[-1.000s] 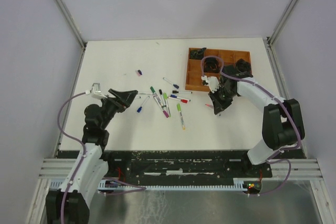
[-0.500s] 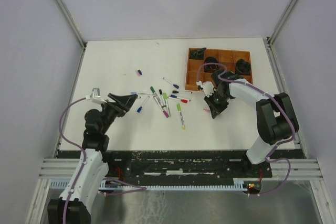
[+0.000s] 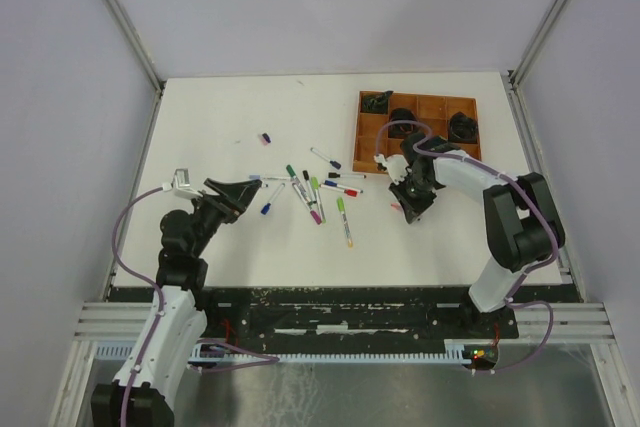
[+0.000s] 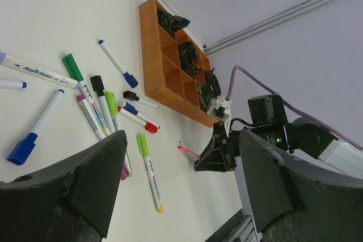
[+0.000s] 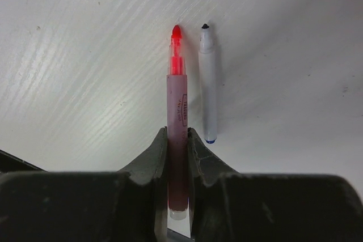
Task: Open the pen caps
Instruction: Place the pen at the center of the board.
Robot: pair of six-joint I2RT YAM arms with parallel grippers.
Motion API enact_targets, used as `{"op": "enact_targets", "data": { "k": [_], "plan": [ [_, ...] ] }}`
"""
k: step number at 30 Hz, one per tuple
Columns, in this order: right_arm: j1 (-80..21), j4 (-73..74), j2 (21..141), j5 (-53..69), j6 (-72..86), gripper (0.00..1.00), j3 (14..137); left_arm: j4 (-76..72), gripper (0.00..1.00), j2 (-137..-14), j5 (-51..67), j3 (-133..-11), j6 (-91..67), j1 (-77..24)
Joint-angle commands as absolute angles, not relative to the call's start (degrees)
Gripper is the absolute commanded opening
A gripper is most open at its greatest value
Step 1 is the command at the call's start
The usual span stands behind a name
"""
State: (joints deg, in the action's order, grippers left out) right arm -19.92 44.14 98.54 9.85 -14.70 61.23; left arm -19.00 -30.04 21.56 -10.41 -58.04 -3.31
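Note:
My right gripper is shut on an uncapped red pen, held roughly flat over the table. In the top view this gripper is low over the table in front of the tray. An uncapped white pen with a black tip lies just right of the red one. Several capped pens lie scattered mid-table, also in the left wrist view. A small loose pen cap lies further back. My left gripper is open and empty, left of the pens.
A brown compartment tray with dark items in its cells stands at the back right, also in the left wrist view. White walls enclose the table. A black rail runs along the near edge.
My right gripper has moved a little down towards the table, still holding the red pen. The left arm has drawn back slightly.

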Motion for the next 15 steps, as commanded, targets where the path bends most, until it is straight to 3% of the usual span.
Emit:
{"op": "enact_targets", "data": {
  "k": [1,15],
  "plan": [
    [-20.5,43.9,99.3,9.0,-14.3,0.21,61.7,-20.1,0.86,-29.5,23.0,-10.4,-59.7,-3.3],
    [-20.7,44.3,100.0,8.2,-14.7,0.3,62.1,-20.1,0.86,-29.8,23.3,-10.9,-59.5,-3.3]
  ]
}}
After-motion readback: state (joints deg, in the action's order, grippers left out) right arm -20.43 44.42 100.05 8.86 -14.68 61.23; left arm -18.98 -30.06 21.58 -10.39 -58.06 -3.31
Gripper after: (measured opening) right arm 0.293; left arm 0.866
